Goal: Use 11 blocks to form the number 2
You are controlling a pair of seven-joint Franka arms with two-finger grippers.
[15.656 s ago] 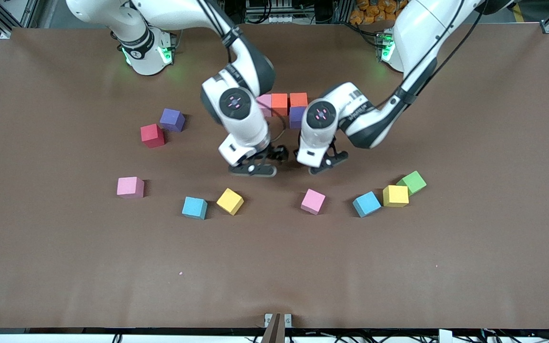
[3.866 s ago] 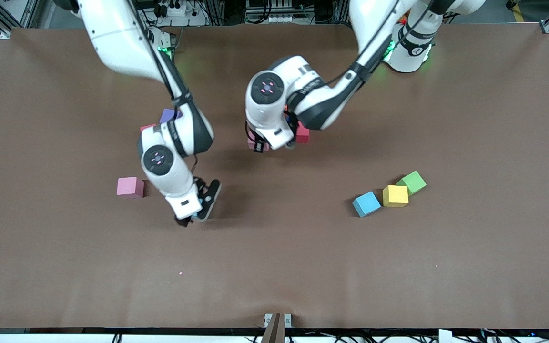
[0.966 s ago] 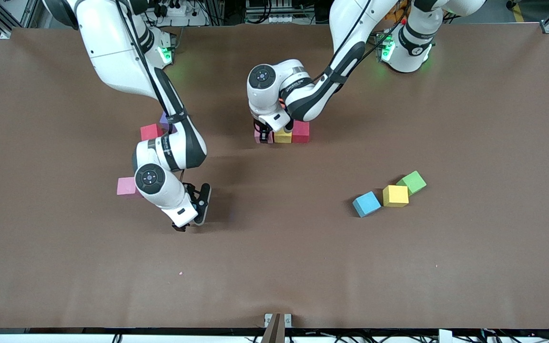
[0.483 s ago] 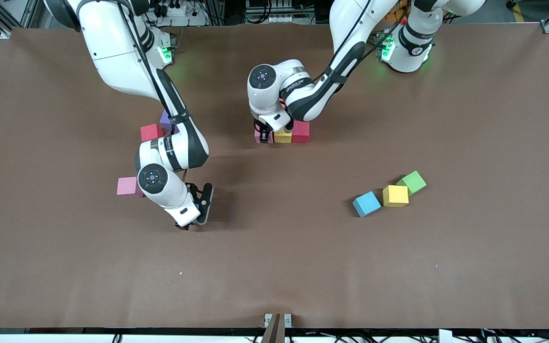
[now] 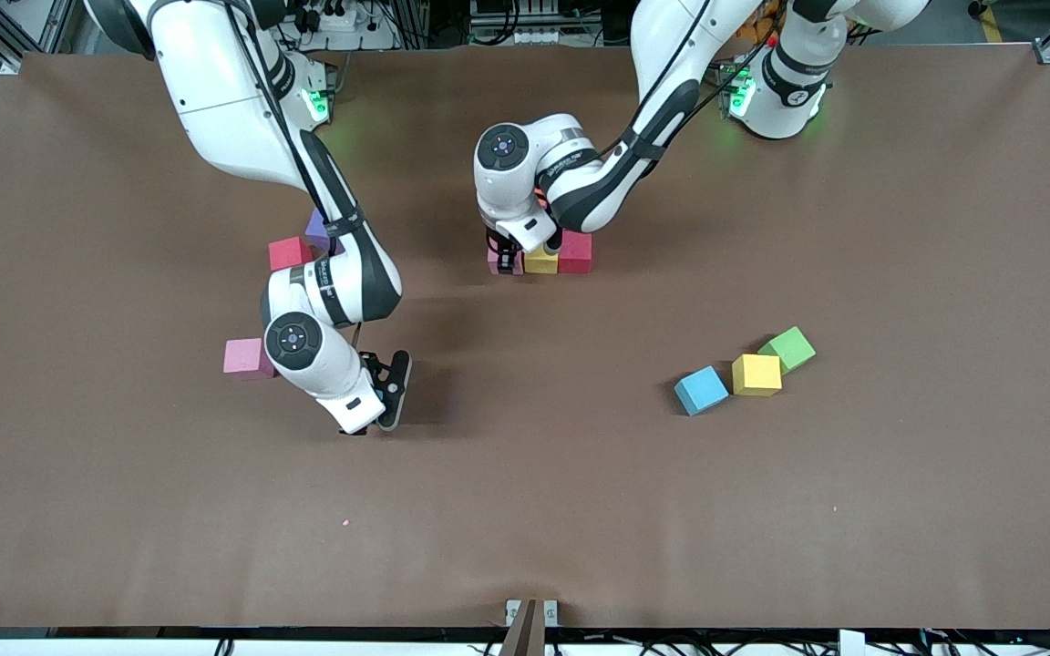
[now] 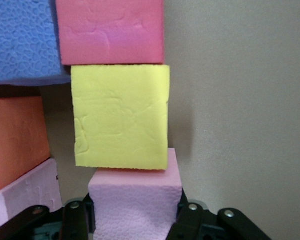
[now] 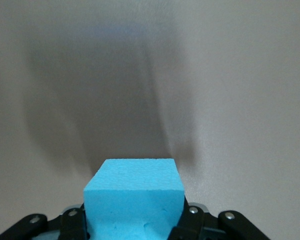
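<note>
Front view. Brown counter (image 5: 525, 510). Landmark: yellow block (image 5: 540, 262) in a three-cube row at mid-counter, a pink block (image 5: 494, 262) touching it toward the right arm's end and a crimson block (image 5: 576, 252) touching it toward the left arm's end. The row's long axis runs along the counter, from one arm's end to the other. The rest of the number 2 is hidden under the left arm. Left tool (image 5: 507, 260) sits low at the pink block. Right tool (image 5: 377, 401) sits low on the counter, nearer the camera than the landmark and toward the right arm's end; what it holds is hidden here.

Loose cubes relative to the landmark:
- Toward the right arm's end: a red block (image 5: 289, 252), a purple block (image 5: 316, 223), a second pink block (image 5: 242, 356).
- Nearer the camera, toward the left arm's end: a blue block (image 5: 700, 390), a second yellow block (image 5: 756, 374), a green cube (image 5: 787, 349).

Left wrist view. Left tool (image 6: 135, 220) clenched on the pink block (image 6: 135, 200), which touches the yellow block (image 6: 121, 117); beside them a deep-blue cube (image 6: 22, 40) and an orange cube (image 6: 17, 140).

Right wrist view. Right tool (image 7: 134, 222) grasping a light blue block (image 7: 134, 200).
</note>
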